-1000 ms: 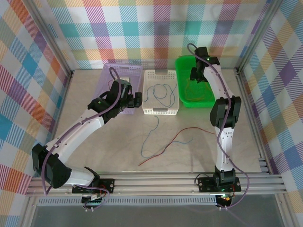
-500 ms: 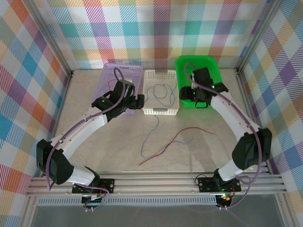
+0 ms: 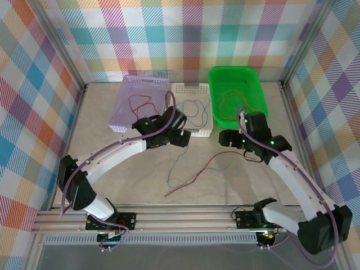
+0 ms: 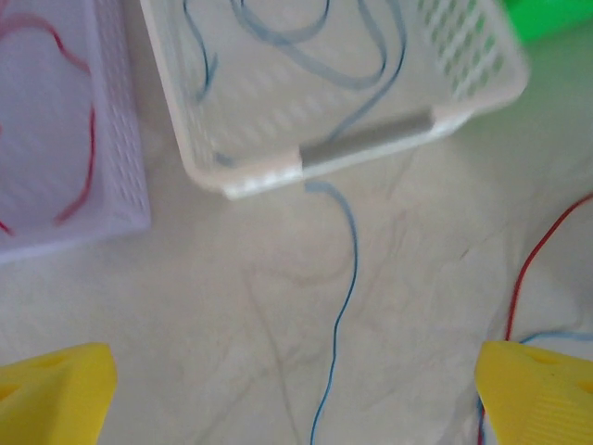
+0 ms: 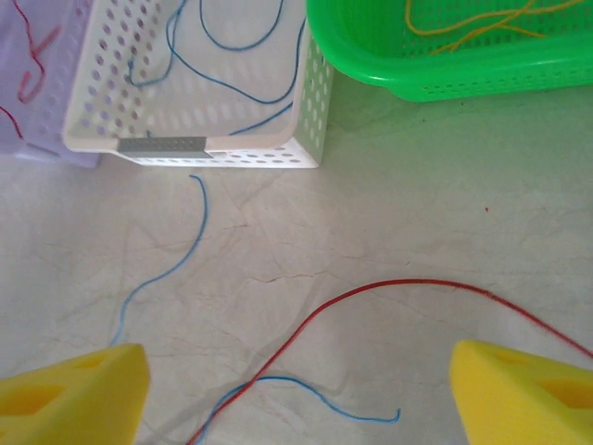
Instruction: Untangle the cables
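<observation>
On the table a thin red cable (image 3: 209, 166) crosses a blue cable (image 3: 179, 160). In the right wrist view the red cable (image 5: 371, 292) and a short blue cable end (image 5: 315, 389) lie between the yellow fingertips (image 5: 69, 394) of my open right gripper (image 5: 296, 399), which hovers above them (image 3: 225, 139). My left gripper (image 3: 181, 140) stands open just in front of the white basket (image 3: 199, 133). A blue cable (image 4: 345, 278) runs down between its fingers (image 4: 51, 394), untouched. More cables lie in baskets: blue (image 3: 191, 109), red (image 3: 140, 103) and yellow-orange (image 3: 236, 95).
Three baskets line the back: purple (image 3: 126, 90), white (image 3: 179, 88) and green (image 3: 256, 76). Checked walls and a metal frame enclose the table. Bare tabletop lies to the left and along the near edge.
My right gripper came from the green basket toward the table cables and opened wider. My left gripper swung from the purple basket to the front of the white basket.
</observation>
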